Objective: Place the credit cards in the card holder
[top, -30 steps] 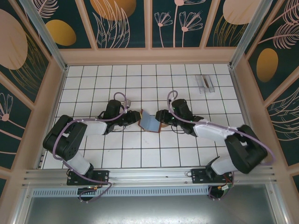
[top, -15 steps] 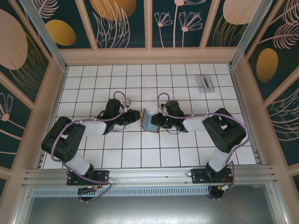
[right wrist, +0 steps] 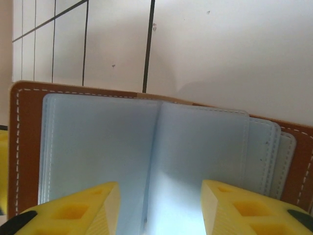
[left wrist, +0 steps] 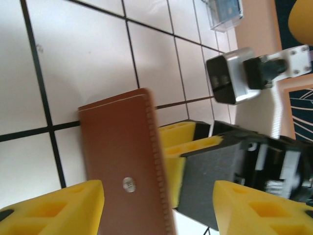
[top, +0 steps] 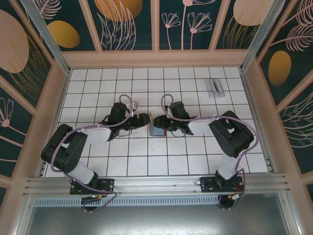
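Reddish-brown leather from above: card holder (top: pixel 157 129) between the two claws, left gripper (top: pixel 145 119) just left of it, right gripper (top: pixel 162 122) just right, credit cards (top: pixel 215 87) well apart from it, farther back and to the right. From the left wrist: fingers (left wrist: pixel 54 210) spread wide, holder's brown cover between them. From the right wrist: fingers (right wrist: pixel 73 213) likewise parted, its blue-grey lining open beyond them.

A white floor (top: pixel 98 161) with black lines is seen, cut into squares; dark blue walls (top: pixel 186 24) with painted flowers and gold circles are set around the floor on three sides; a grey metal rail (top: pixel 156 185) is laid along the floor's near edge.
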Robot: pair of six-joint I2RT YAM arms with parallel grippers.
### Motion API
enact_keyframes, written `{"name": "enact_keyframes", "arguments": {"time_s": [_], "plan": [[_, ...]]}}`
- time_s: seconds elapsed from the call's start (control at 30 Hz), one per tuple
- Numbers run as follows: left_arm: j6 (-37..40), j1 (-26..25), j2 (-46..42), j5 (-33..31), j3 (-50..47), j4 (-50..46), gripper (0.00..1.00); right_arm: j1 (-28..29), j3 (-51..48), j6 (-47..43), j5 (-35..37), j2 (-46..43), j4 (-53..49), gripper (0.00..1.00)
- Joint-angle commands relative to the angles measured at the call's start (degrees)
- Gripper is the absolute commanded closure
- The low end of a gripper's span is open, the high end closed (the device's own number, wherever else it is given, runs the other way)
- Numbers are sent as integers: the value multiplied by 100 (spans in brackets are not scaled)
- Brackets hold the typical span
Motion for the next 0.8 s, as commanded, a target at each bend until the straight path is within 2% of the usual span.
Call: {"name": "enact_keyframes", "arguments": {"time_s": [0.0,0.17,0.27,0.47,0.53,0.73,0.77], "plan": [[140,-24,133,-82,241,-233,41,65,113,-201,145,186,-398,51],[220,-24,416,-234,310,-295,57,82,156,-231,176,214,-465,51],[280,-24,442,-254,340,-316,74,82,153,-255,163,223,-476,51],[441,-24,447,-351,403,-539,97,82,173,-271,103,262,-433,51],[440,-24,419,-330,374,-503,100,82,182,-288,103,293,-433,51],[417,-25,424,-230,308,-343,99,82,182,-301,10,398,-347,51],[429,-24,459,-229,314,-354,89,78,182,-313,1,408,-343,51]]}}
